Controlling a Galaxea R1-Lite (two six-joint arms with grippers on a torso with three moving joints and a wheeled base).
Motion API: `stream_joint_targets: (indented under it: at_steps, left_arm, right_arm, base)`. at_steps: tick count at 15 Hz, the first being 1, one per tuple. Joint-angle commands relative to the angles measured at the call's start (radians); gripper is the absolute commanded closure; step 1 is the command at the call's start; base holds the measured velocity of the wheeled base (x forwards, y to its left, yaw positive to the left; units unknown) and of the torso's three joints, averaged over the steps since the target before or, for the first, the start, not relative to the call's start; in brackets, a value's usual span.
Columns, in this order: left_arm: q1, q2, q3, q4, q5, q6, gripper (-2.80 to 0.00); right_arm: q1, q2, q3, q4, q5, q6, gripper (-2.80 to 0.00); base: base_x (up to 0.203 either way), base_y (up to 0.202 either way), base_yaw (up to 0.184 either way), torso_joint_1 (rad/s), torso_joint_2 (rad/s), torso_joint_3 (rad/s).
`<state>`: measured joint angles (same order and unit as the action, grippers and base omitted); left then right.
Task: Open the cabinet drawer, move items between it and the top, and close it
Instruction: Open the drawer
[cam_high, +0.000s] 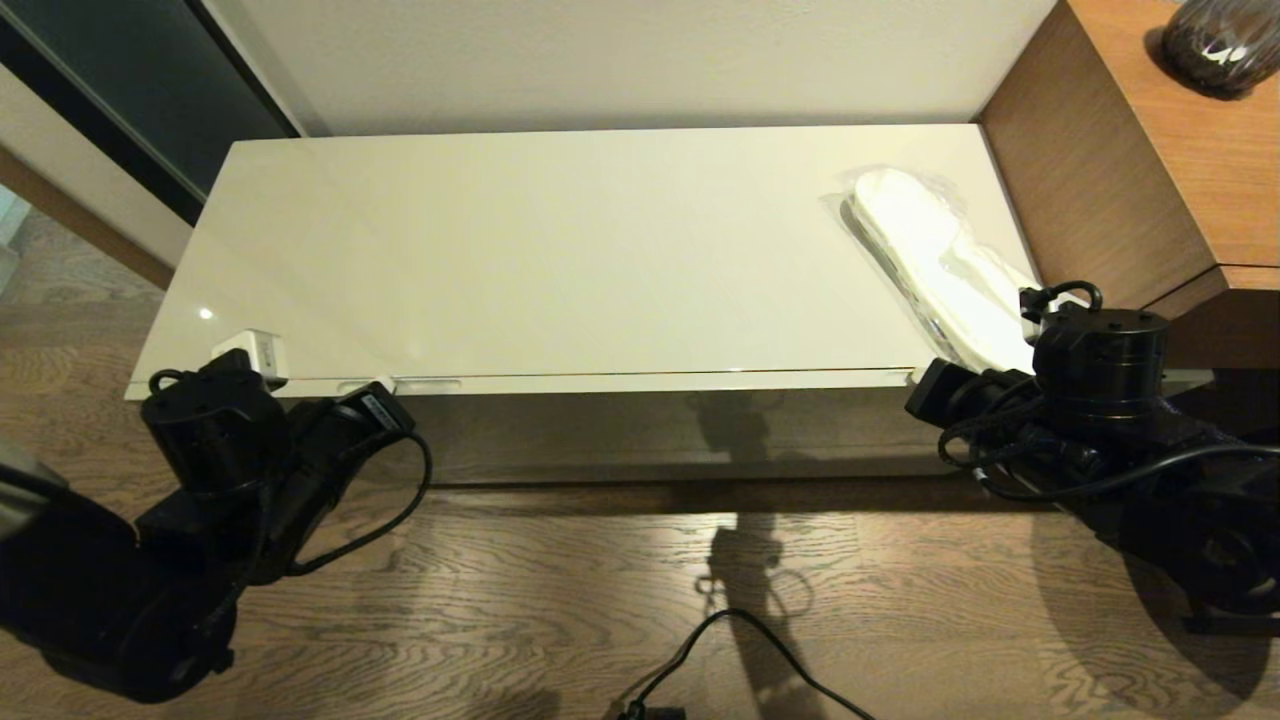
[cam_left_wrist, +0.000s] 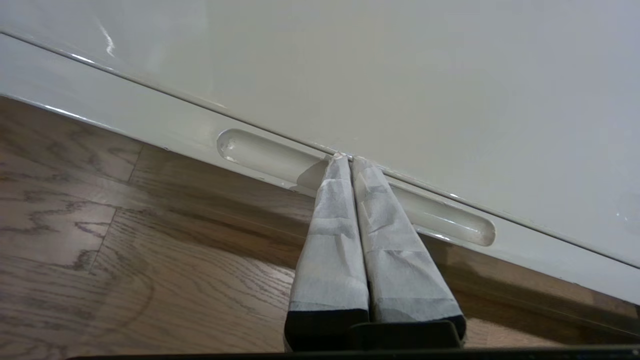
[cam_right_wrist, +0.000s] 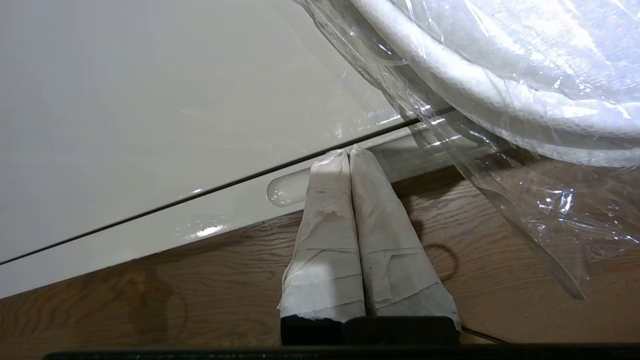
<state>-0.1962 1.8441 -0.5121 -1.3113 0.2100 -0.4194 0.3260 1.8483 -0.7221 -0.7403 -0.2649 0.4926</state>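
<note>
Both arms are down at the front edge of the low cabinet. The left claw (cam_left_wrist: 345, 159) has its taped fingers (cam_left_wrist: 330, 240) pressed together, tips resting in the oblong recessed pull (cam_left_wrist: 260, 155) of the cabinet drawer (cam_left_wrist: 150, 120), just under the seam where the drawer front meets the top (cam_high: 560, 240). In the head view that claw sits at the lower left, against the cabinet's front edge. The drawer is shut, its front flush with the slab.

Over on the lower right, the right claw (cam_right_wrist: 349, 151) is closed too, fingers side by side with no gap, tips at the other recessed pull (cam_right_wrist: 287, 189).

The wrapped slippers (cam_high: 935, 265) lie on the top at the right of the frame, angled, one end poking past the front edge just beside the right wrist. From the right wrist view the clear crinkly plastic (cam_right_wrist: 525, 165) overhangs the edge, close to the claw.

A brown wood-grain desk (cam_high: 1180, 150) stands further right, a dark vase (cam_high: 1215, 45) on it.
</note>
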Motion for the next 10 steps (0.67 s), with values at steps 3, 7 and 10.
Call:
stream_joint_targets:
  at_steps: [3, 7, 10]
  left_arm:
    - [-0.003, 0.033, 0.007, -0.005, -0.009, 0.001, 0.00]
    - [-0.006, 0.033, 0.090, -0.005, -0.017, -0.001, 0.00]
    - [-0.006, 0.036, 0.134, -0.004, -0.017, -0.003, 0.00]
  right_arm:
    - [0.001, 0.012, 0.015, -0.002, 0.003, 0.003, 0.00]
    - [0.001, 0.002, 0.072, -0.002, 0.009, 0.003, 0.00]
    - [0.001, 0.002, 0.108, -0.002, 0.007, 0.004, 0.00]
  base:
    - [0.000, 0.000, 0.000, 0.000, 0.00, 0.000]
    - [0.000, 0.000, 0.000, 0.000, 0.00, 0.000]
    - [0.000, 0.000, 0.000, 0.000, 0.00, 0.000]
